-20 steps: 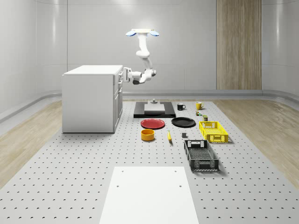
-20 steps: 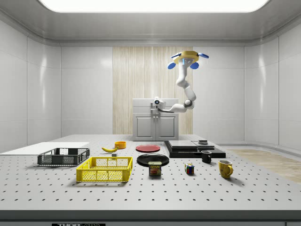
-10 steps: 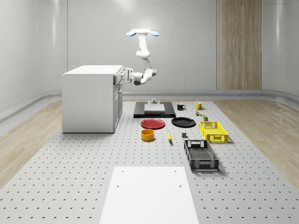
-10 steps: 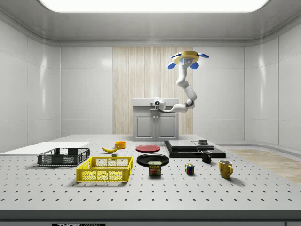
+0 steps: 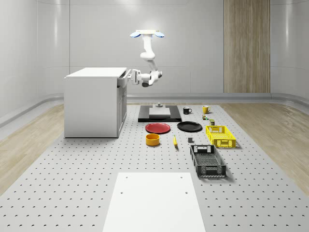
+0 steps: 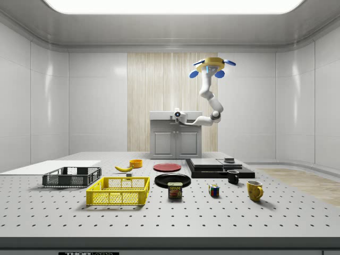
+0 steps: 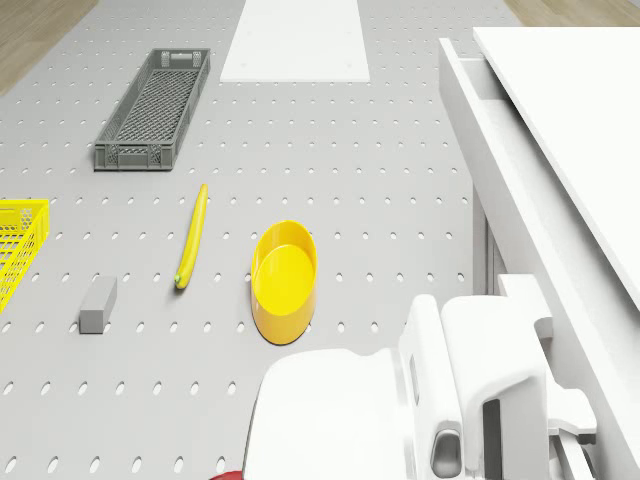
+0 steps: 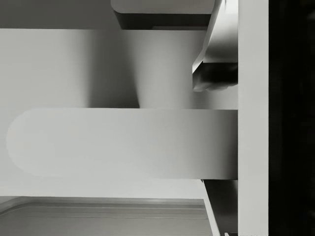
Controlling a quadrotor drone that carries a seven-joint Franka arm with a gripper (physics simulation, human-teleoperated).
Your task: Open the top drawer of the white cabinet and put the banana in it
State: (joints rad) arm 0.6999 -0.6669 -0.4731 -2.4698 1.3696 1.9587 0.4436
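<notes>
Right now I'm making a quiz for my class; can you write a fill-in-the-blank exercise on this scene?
1. The banana lies on the table beside the yellow ____.
2. The gripper is at the ____ drawer of the white cabinet.
3. The drone ____ in the air, beside the cabinet.
4. The long crate next to the white sheet is ____ in colour.

Missing words: bowl; top; hovers; grey

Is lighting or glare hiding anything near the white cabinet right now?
Whole-scene view: even light, no glare, soft shadows; the white cabinet and gripper at its top drawer read clearly, the drone hovering beside it. Wrist view: dim and grey, with a black band along one edge. Drone view: the yellow banana is evenly lit.
</notes>
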